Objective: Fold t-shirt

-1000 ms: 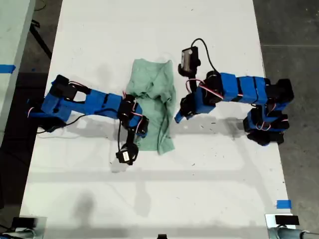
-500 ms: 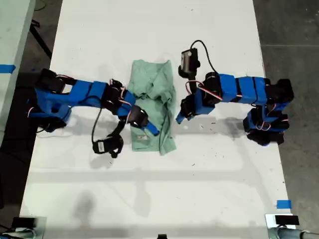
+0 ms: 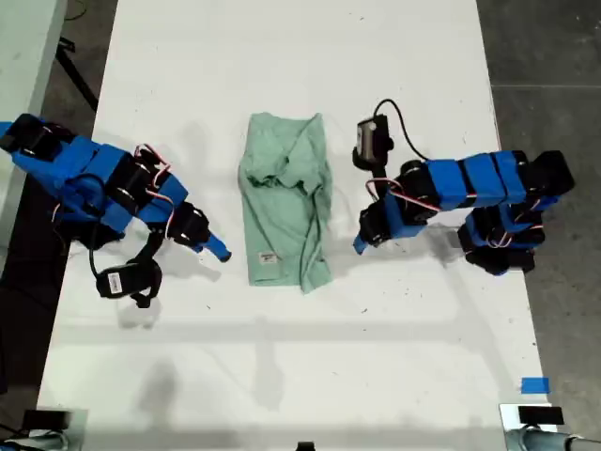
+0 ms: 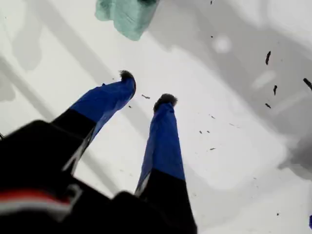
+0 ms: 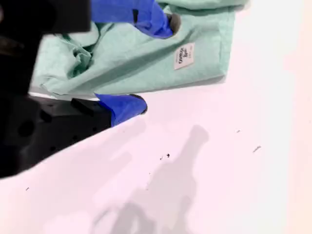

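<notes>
Since half a second ago, my second gripper (image 3: 220, 251) has pulled back off the t-shirt (image 3: 284, 202) toward the exterior view's left, and my first gripper (image 4: 147, 87) has drawn slightly away toward that view's right. We see both sets of jaws spread and empty over the white table (image 3: 282, 376). Between them the t-shirt lies folded into a narrow strip, its label (image 3: 269, 259) facing up.
</notes>
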